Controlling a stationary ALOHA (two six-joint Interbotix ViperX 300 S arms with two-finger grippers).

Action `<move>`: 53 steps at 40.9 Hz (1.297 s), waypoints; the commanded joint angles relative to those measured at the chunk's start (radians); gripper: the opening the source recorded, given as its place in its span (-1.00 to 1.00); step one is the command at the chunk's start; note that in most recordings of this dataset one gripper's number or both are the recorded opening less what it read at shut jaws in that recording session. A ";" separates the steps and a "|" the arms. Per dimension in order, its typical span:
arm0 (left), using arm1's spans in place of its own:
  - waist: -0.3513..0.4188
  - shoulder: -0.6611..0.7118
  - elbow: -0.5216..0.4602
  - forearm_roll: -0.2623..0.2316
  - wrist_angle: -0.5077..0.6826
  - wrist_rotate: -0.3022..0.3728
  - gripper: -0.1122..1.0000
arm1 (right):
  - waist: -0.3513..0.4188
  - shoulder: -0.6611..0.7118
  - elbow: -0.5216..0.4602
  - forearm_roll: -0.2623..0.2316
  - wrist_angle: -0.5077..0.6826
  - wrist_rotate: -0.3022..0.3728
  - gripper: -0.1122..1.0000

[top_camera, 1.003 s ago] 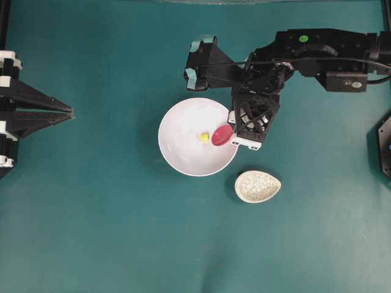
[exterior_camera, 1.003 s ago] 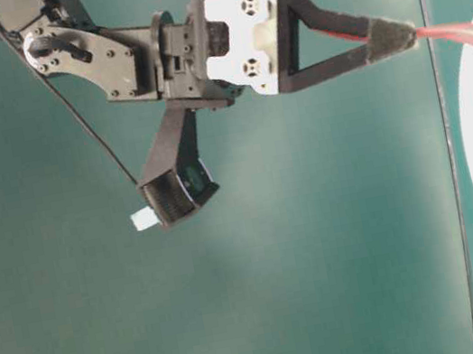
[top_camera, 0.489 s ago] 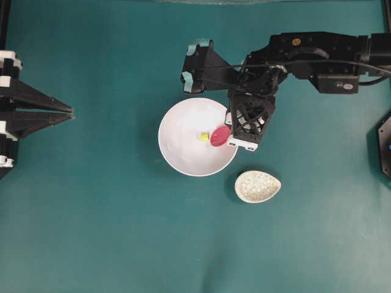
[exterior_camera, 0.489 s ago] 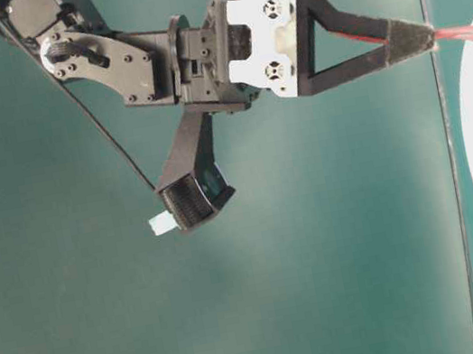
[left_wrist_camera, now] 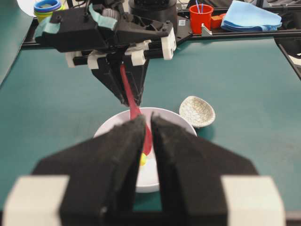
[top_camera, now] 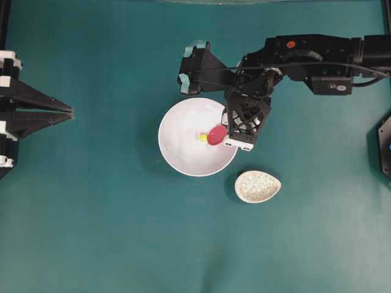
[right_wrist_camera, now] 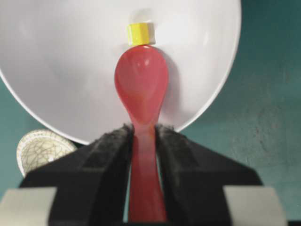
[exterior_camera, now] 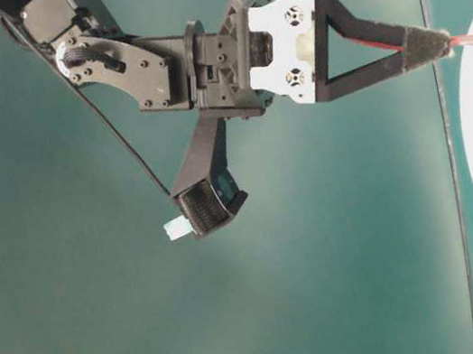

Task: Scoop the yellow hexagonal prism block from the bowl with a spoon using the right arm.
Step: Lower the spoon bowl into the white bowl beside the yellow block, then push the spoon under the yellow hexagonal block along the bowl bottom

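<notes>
One tiny yellow block (right_wrist_camera: pixel 139 34) sits near the middle of the big white bowl (top_camera: pixel 177 152), and the tip of the red spoon (right_wrist_camera: pixel 141 84) is right up against it, touching or very nearly. From the right wrist view the block is dead ahead of the scoop, lined up nicely.

Right gripper (right_wrist_camera: pixel 142 134) is clamped on the spoon's handle, one finger on each side, just behind where the handle widens into the scoop. The overhead view shows the spoon angled down into the bowl from the bowl's right side. Left gripper (left_wrist_camera: pixel 149 129) is parked well away on the left of the table (top_camera: pixel 91 232), pointing at the bowl; its jaws stand nearly together with a narrow gap and nothing between them.

My guess on handling: that block looks really light and hard, and both the bowl and the spoon look glossy and slick. So it will probably skate ahead of the spoon rather than climb in, at least until the curved wall of the bowl stops it. I'd get the lip of the scoop low, under the block's bottom edge, and push it toward the far wall so it has nowhere to go. It's much smaller than the scoop, so fitting isn't the issue; keeping it from rolling back out on the lift is. The handle is stiff and slick too, so it could twist in the gripper if the tip digs into the bowl.

Little speckled dish (top_camera: pixel 258 186) sits just beside the bowl, not involved.
</notes>
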 commanded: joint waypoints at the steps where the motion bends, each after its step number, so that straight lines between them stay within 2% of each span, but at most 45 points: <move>1: 0.000 0.005 -0.025 0.002 -0.006 0.002 -0.55 | -0.002 -0.014 -0.025 0.002 -0.015 -0.002 -0.35; 13: 0.000 0.005 -0.025 0.002 -0.005 0.002 -0.55 | 0.009 -0.003 -0.025 0.003 -0.057 -0.002 -0.35; 21: 0.000 0.005 -0.025 0.003 -0.005 0.026 -0.55 | 0.017 0.002 -0.025 0.005 -0.083 -0.002 -0.35; 39: 0.000 0.003 -0.026 0.002 -0.009 0.025 -0.55 | 0.031 0.006 -0.017 0.008 -0.176 -0.002 -0.35; 53: 0.000 -0.025 -0.034 -0.003 -0.008 0.003 -0.55 | 0.034 0.006 -0.015 0.028 -0.196 -0.002 -0.35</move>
